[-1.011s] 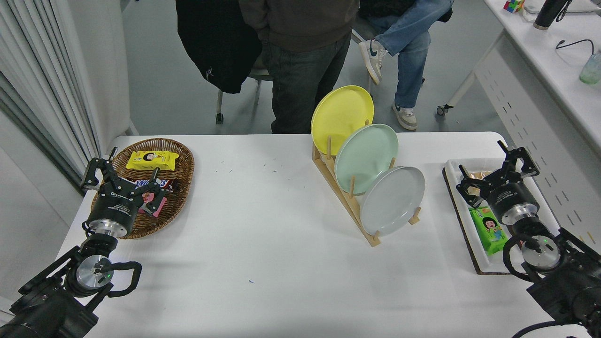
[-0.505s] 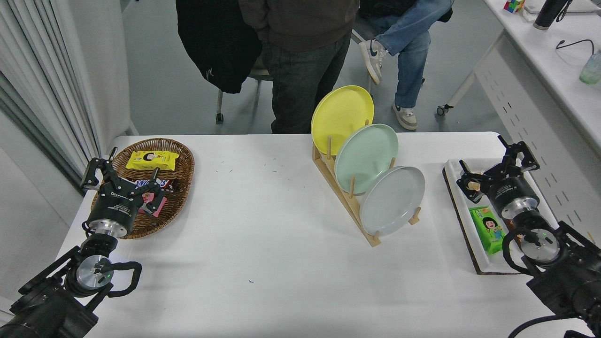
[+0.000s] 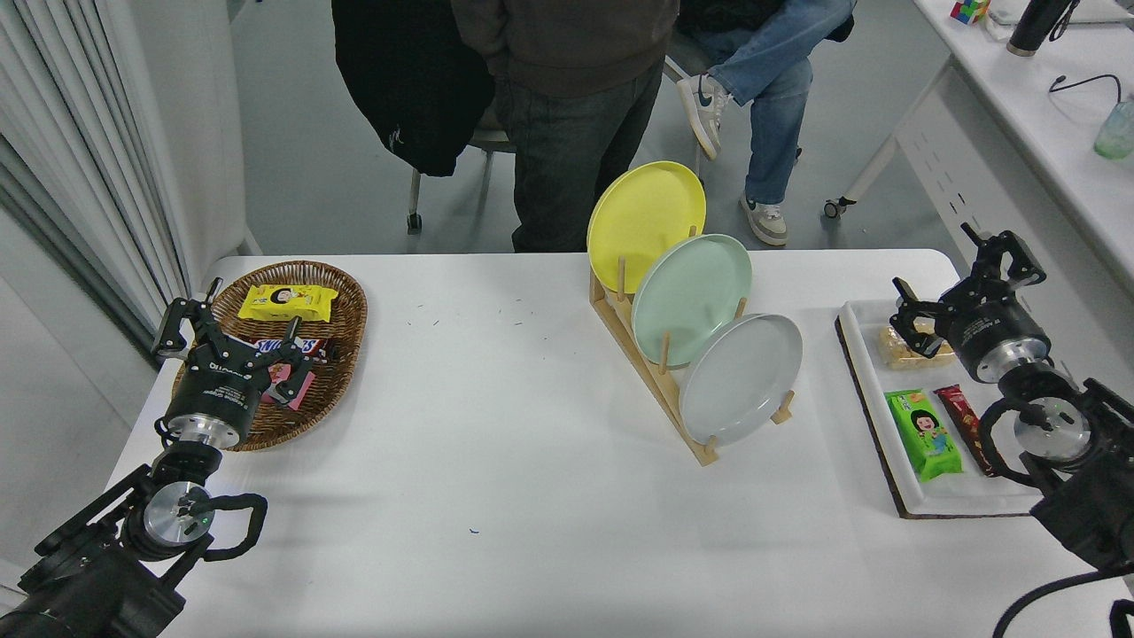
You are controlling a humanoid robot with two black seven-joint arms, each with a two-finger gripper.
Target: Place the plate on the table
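The pale grey plate [image 3: 742, 378] stands on edge in the front slot of a wooden rack [image 3: 651, 372] on the white table [image 3: 496, 461]. Behind it in the same rack stand a mint green plate [image 3: 691, 297] and a yellow plate [image 3: 645, 221]. My right gripper [image 3: 961, 275] hovers open over the far end of the white tray [image 3: 939, 505] at the right, well to the right of the grey plate and holding nothing. My left gripper [image 3: 226, 323] is parked open at the lower left, over the wicker basket [image 3: 341, 301].
The tray holds a green snack pack [image 3: 924, 432], a red bar [image 3: 964, 425] and a beige snack [image 3: 904, 346]. The basket holds a yellow pack [image 3: 285, 302] and candy bars. Two people [image 3: 567, 106] are at the table's far side. A second desk [image 3: 1045, 115] runs along the right.
My right gripper has moved up and to the right, away from me, uncovering the snacks on the tray. The plates and the left arm have not moved.
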